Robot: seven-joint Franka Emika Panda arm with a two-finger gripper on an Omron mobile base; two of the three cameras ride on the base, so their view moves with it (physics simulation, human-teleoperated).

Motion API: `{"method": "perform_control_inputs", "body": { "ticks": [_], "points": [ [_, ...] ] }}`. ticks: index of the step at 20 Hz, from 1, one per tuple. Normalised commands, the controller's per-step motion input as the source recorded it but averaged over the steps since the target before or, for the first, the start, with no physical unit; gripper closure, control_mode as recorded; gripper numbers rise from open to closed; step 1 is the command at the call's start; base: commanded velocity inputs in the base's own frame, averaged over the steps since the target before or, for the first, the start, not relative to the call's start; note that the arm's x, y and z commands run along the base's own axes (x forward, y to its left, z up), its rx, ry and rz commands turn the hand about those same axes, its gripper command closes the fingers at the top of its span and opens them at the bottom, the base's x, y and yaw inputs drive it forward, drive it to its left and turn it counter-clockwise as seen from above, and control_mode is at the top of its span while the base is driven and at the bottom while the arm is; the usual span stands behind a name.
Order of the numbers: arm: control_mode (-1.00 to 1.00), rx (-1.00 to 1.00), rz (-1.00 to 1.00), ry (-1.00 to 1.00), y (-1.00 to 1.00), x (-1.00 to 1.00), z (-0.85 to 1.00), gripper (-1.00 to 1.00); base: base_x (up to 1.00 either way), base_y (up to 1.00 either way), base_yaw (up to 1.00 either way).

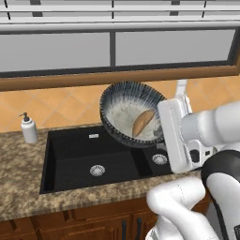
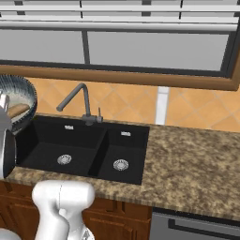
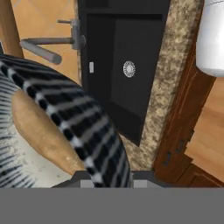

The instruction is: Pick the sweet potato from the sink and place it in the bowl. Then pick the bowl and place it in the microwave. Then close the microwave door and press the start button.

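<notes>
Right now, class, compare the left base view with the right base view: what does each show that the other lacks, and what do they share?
Left base view alone: a white soap dispenser on the counter, and the tool shut on the rim of the tilted bowl.

Right base view alone: the grey faucet behind the basins, and a broad stretch of granite counter right of them.

Both: the black sink, the raised bowl, the sweet potato inside it.

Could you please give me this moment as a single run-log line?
phase: carrying bowl | end effector: shut on bowl rim | bowl: lifted above sink, tilted | sweet potato: inside bowl | next: microwave
</notes>
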Motion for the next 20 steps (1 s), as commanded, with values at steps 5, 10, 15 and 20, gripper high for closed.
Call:
{"method": "perform_control_inputs", "body": {
  "ticks": [5, 10, 15, 20],
  "points": [
    [-1.00, 0.00, -0.19, 0.00, -0.84, 0.04, 0.10, 1.00, 0.00, 0.00, 0.00],
    [-1.00, 0.00, -0.06, 0.00, -0.11, 0.04, 0.01, 1.00, 0.00, 0.00, 0.00],
    [-1.00, 0.00, -0.04, 0.00, 0.00, 0.00, 0.00, 1.00, 0.00, 0.00, 0.00],
    [1.00, 0.00, -0.08, 0.00, 0.00, -0.02, 0.00, 1.00, -0.21, 0.00, -0.55]
  ]
}}
